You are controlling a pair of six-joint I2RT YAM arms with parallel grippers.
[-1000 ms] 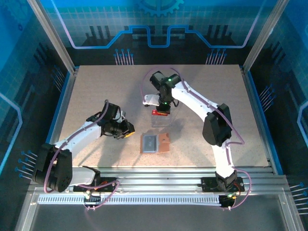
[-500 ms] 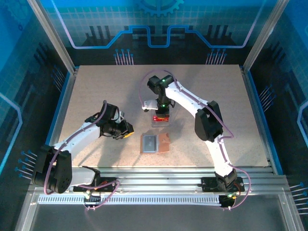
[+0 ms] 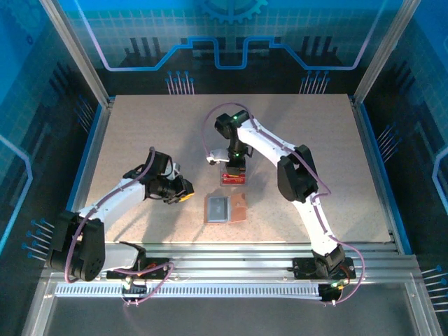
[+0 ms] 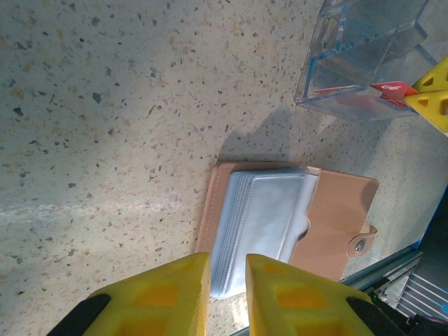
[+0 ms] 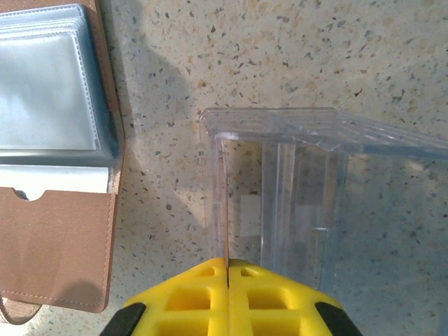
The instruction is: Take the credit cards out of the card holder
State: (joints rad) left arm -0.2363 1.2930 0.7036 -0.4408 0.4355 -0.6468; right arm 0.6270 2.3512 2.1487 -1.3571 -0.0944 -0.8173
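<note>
**Red card brought down to the clear box**

Over the last second the right gripper has been drawn nearer and lowered, and the credit card it carries has been brought down with it to the clear box. The card is pinched edge-on between the shut fingers, and its lower edge is seen at the wall of the box; whether it is inside or just against the wall cannot be told. The card holder is left lying open on the bench, just beside the box, its pale sleeves uppermost. No red is seen through the top sleeve; what lies beneath is hidden. The left gripper is kept beside the holder, narrowly parted and empty, unmoved. One card is thus judged out of the holder, with only its release outstanding.
</note>
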